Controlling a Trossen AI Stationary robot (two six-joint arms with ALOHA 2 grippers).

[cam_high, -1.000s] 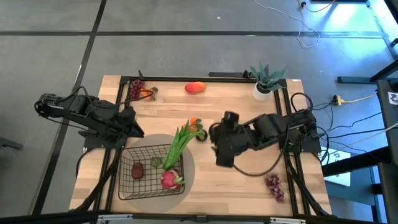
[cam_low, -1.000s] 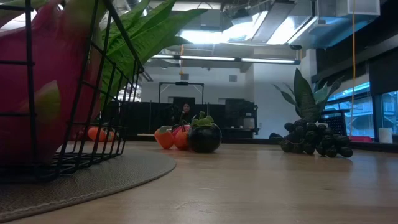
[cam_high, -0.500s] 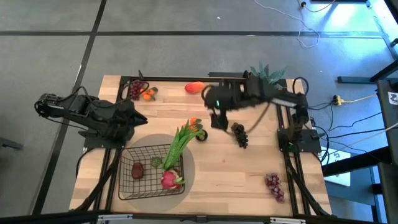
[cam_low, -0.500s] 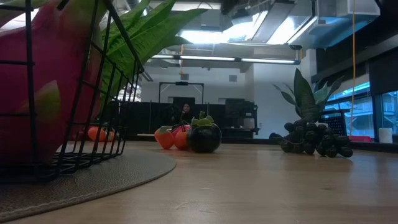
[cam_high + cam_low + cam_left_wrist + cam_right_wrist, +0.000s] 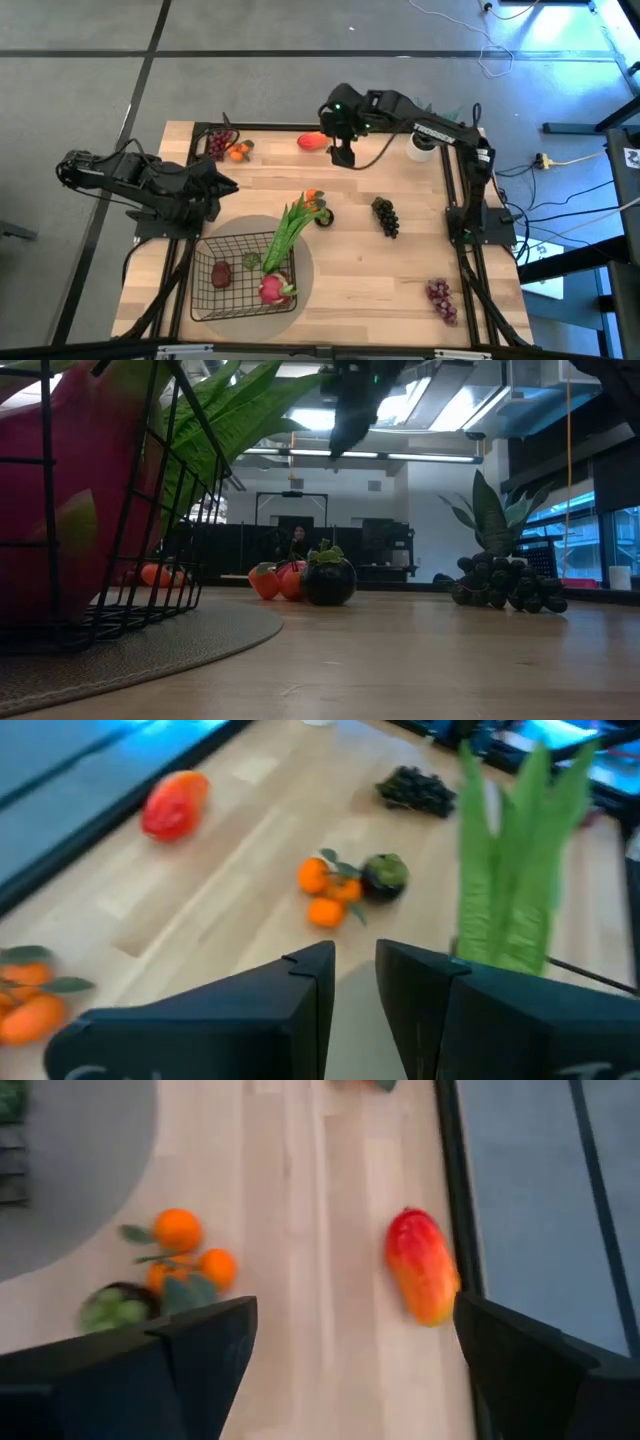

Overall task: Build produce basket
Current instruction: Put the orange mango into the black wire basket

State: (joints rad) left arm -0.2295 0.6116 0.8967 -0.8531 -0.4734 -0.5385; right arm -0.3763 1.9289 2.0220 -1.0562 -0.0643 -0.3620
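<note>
The right gripper (image 5: 342,153) hangs above the far edge of the table with its two dark fingers spread wide and nothing between them. Just beyond it, a little toward the left arm's side, lies the red-orange oval toy mango (image 5: 313,141); in the right wrist view the mango (image 5: 423,1265) shows in the gap between the fingers, slightly off toward one of them. The step in hand looks like the reach for this mango. The next move calls for centring the open fingers over the fruit, lowering to the wood, and closing across its narrow width, since its smooth rounded skin could slip from a lengthwise pinch.

Nearer the table's middle, on the basket side of this gripper, sit a cluster of small oranges with green leaves (image 5: 180,1250) and a dark round fruit with a green cap (image 5: 324,218), with a dark grape bunch (image 5: 385,216) well apart from them.

The black square wire-mesh basket (image 5: 205,292) stands on a round grey mat (image 5: 220,231) far from the right gripper, at the near left of the table. It holds a pink dragon fruit (image 5: 271,290), a dark red fruit (image 5: 221,273) and long green leafy stalks (image 5: 287,229) leaning out over its rim. A red-purple grape bunch (image 5: 440,298) lies near the front right edge.

The left gripper (image 5: 353,982) waits just behind the basket, its fingers slightly parted and empty
</note>
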